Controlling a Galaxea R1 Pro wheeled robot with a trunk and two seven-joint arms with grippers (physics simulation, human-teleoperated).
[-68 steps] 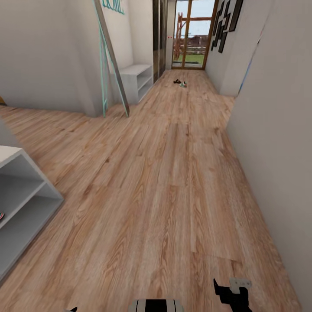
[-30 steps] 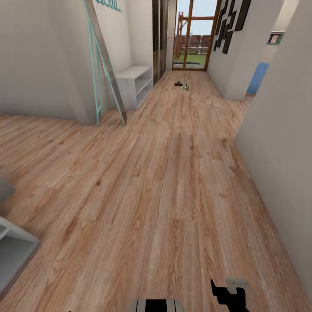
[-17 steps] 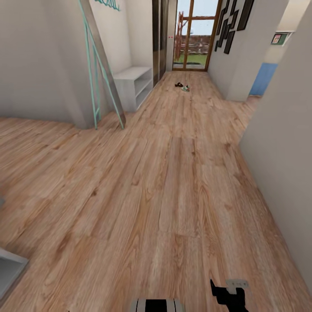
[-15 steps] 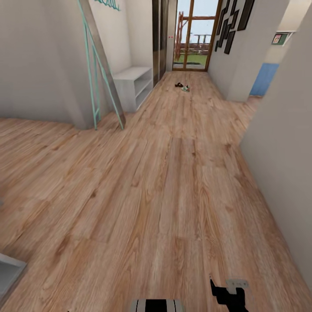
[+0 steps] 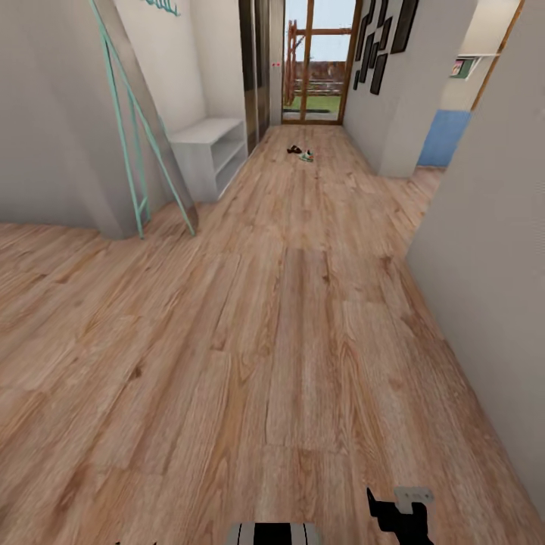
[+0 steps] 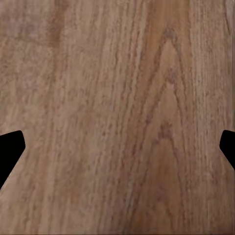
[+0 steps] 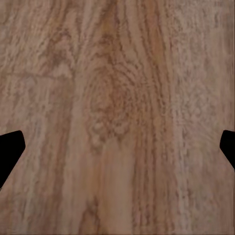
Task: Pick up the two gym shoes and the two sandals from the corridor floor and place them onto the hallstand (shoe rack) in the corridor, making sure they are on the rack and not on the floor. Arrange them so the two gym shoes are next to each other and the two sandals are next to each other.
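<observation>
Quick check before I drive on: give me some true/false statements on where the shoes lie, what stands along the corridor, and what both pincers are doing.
1. The small dark and pale shoes lie on the light brown wood-plank floor far ahead, near the glass door. True.
2. A white open-shelf bench stands along the left wall. True.
3. The left pincer grips a sandal. False: open, only floor between its fingertips.
4. The right pincer is shut. False: open, empty.
5. Shoes sit on the white bench. False: none visible there.

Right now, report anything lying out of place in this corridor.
A small dark brown sandal and a cream-white sneaker with green stripes lie loose on the wood-plank floor far down the corridor, near the glass door, not on any rack. Nothing else stands out.
</observation>
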